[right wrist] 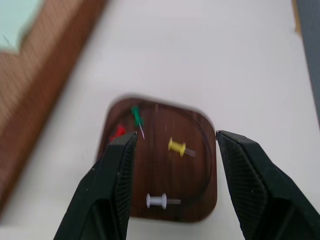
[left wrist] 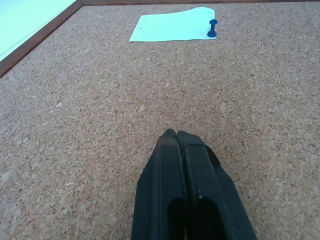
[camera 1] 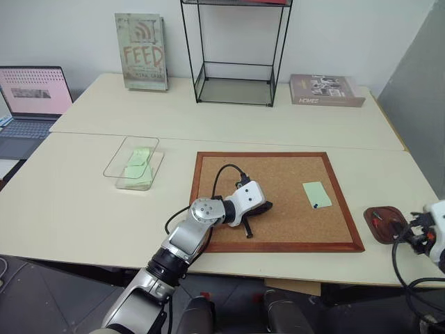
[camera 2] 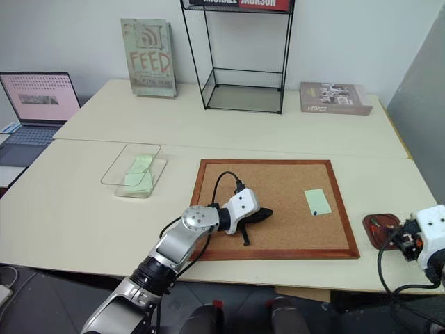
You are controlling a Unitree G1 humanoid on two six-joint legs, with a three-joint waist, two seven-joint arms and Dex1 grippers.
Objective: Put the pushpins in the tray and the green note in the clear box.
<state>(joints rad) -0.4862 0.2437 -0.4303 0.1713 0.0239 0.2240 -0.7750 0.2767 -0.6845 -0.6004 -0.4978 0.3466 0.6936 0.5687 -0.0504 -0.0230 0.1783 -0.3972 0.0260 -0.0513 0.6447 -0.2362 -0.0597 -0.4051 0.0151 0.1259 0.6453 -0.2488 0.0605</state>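
Cork-faced rectangular board with a reddish wood frame point(camera 1: 278, 202) lying flat near the desk's front edge, right of centre. Pale mint-green rectangular paper note point(camera 1: 317, 194) on the cork near the board's right edge, pinned at its front corner by a dark blue pushpin point(left wrist: 213, 28). Left gripper point(left wrist: 176, 135) resting over the cork toward the board's front-left part, black fingers pressed together, nothing between them, well apart from the note. Small reddish-brown wooden tray with rounded corners point(camera 1: 384, 224) on the desk just beyond the board's right front corner. In the tray: yellow pushpin point(right wrist: 176, 147), white pushpin point(right wrist: 157, 201), green pushpin point(right wrist: 136, 115), red pushpin point(right wrist: 118, 132), all lying loose. Right gripper point(right wrist: 175, 137) hovering over the tray near the desk's right edge, fingers spread, empty. Transparent shallow rectangular plastic box point(camera 1: 134, 163) on the desk left of the board, green slips of paper point(camera 1: 139, 167) inside. Black wire-frame shelf point(camera 1: 235, 52) at the desk's back edge, upright book with FEED on its cover point(camera 1: 142, 52) to its left, flat book point(camera 1: 327, 90) to its right. Open laptop point(camera 1: 31, 94) off the desk's left edge.
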